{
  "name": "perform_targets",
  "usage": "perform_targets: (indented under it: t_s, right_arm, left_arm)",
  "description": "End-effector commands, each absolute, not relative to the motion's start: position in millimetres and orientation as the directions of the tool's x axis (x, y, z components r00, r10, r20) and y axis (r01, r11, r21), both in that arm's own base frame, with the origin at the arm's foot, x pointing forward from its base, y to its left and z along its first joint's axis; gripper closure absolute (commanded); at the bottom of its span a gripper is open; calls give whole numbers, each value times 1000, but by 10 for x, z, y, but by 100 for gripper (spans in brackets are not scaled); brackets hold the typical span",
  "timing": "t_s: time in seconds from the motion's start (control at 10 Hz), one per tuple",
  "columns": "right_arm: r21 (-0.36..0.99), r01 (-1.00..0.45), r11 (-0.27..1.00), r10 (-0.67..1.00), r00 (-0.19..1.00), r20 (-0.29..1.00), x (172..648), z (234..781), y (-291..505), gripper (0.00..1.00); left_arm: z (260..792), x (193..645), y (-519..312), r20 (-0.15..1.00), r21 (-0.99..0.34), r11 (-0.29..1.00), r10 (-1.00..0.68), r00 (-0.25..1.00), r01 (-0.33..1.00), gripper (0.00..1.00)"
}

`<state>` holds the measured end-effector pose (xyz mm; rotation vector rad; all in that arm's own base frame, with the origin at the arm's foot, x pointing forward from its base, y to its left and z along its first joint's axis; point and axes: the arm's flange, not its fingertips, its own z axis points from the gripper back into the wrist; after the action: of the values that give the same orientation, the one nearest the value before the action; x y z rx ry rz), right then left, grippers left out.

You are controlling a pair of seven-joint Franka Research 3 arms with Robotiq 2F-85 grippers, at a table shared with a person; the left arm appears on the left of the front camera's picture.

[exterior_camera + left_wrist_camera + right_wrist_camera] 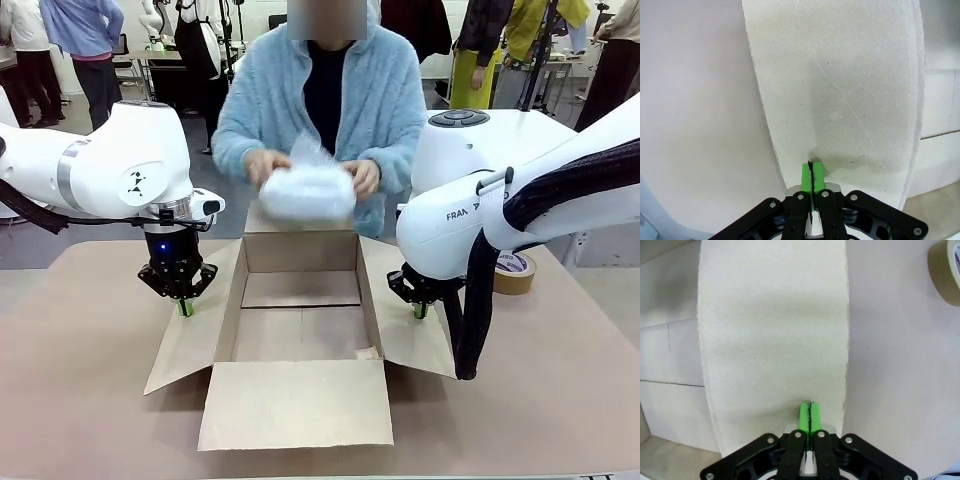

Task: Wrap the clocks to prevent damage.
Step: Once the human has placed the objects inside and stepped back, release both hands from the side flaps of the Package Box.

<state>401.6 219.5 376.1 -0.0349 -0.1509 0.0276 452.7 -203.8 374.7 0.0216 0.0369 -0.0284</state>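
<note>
One bundle [307, 192], long axis left-right, beyond one box [296, 405], left gripper [184, 308] and right gripper [420, 311] both closed, one tape roll [515, 272].

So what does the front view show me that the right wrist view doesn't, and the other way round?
Front view: a person across the table holding the bubble-wrapped bundle beyond the open cardboard box, plus the left tool, shut, on the left flap. Right wrist view: a close look at the right tool, green pads pressed together, tips down on the box's right flap. Shared: that flap, the right tool and the brown tape roll.
</note>
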Motion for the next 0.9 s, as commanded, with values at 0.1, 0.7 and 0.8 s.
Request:
perform_targets:
  t_s: [0.1, 0.7, 0.8]
  right_arm:
    - [-42, -25, 999, 30, 989, 145, 4007, 3753, 2197, 99]
    - [-42, -25, 999, 30, 989, 145, 4007, 3753, 2197, 99]
    - [-42, -25, 999, 30, 989, 145, 4007, 3753, 2197, 99]
  left_arm:
    - [3738, 4520, -2031, -43, 29, 999, -30, 999, 31, 100]
    - [3738, 4520, -2031, -43, 29, 999, -30, 999, 31, 100]
    - [3738, 4520, -2031, -43, 29, 999, -30, 999, 31, 100]
